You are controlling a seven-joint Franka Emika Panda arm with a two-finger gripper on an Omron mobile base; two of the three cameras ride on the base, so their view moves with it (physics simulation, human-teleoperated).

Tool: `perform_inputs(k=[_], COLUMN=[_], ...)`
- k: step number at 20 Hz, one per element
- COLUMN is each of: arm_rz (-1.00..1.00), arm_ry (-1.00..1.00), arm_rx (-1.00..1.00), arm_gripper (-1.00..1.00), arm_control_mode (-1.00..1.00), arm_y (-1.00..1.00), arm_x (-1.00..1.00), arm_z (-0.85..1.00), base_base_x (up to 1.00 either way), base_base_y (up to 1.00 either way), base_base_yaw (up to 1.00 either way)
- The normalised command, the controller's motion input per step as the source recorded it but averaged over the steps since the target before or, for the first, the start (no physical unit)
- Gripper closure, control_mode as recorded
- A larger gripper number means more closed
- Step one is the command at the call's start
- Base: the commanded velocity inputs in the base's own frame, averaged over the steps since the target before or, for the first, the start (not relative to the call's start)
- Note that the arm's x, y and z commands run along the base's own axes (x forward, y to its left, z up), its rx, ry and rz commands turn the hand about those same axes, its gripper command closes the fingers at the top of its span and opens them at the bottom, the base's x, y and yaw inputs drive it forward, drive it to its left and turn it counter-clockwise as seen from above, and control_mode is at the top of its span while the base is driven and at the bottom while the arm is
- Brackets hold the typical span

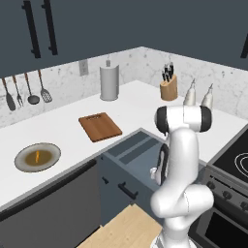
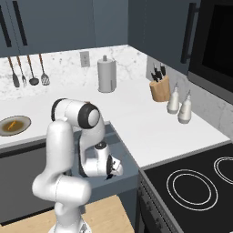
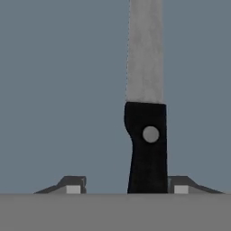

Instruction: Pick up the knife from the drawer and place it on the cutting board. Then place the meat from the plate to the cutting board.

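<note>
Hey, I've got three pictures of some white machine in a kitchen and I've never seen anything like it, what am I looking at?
It is a white robot arm on a rolling base, in a computer-drawn kitchen. Two pictures come from cameras on the base, behind the arm on its left and right. The third looks out from the hand itself. There the knife lies on the drawer floor between the two tips of the pincer, nearer one tip; whether it is gripped, I cannot tell. The arm bends down into the open drawer. On the counter sit a cutting board, a plate with a sliver of meat, a paper towel roll, a knife block and two bottles.
</note>
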Motion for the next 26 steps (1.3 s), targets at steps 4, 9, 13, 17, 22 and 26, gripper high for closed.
perform_inputs(k=[4,9,13,17,22,26], arm_rz=[0.00,0.00,0.00,0.00,0.00,0.00], arm_ry=[-0.01,0.00,0.00,0.07,0.25,0.33], arm_rx=[0.00,0.00,0.00,0.03,0.14,0.06], arm_gripper=[1.00,1.00,1.00,1.00,1.00,1.00], arm_control_mode=[-1.00,-1.00,-1.00,-1.00,-1.00,-1.00], arm_y=[0.00,0.04,0.10,0.05,0.12,0.16], arm_x=[0.00,0.00,0.02,0.08,0.00,0.03], arm_z=[-0.08,0.00,0.29,0.63,0.60,0.77], base_base_x=[0.00,0.00,0.00,0.00,0.00,0.00], base_base_y=[0.00,0.00,0.00,0.00,0.00,0.00], base_base_yaw=[0.00,0.00,0.00,0.00,0.00,0.00])
